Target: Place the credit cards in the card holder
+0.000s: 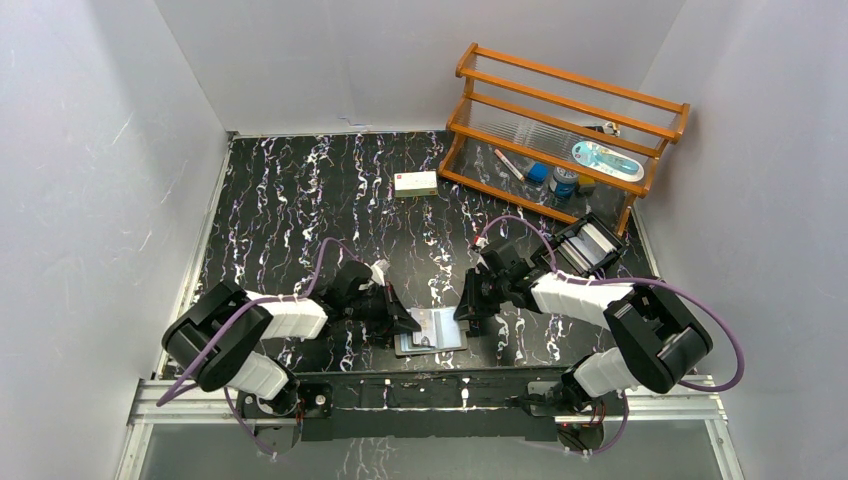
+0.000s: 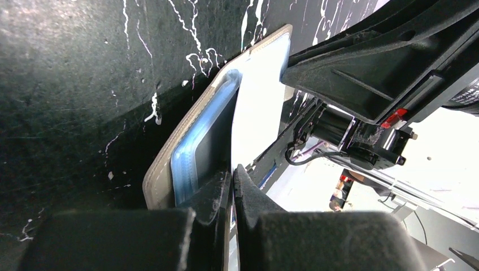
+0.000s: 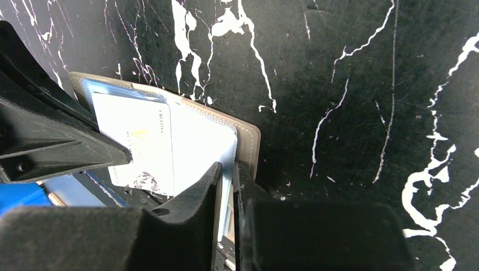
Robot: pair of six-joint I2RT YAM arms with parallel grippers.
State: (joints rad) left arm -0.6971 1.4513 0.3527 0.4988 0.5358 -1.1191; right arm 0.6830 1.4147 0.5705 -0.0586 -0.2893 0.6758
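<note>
The card holder is laid open on the counter by its near edge, between both claws. Its right edge is pinched by the right claw. A white credit card is clamped in the left claw — long axis pointed front to back, over the open holder.

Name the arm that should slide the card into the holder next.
Left, probably: the left tool pinches the white card at the card holder, while the right tool clamps the holder's edge.

card holder open flat, white credit card held over it
</note>
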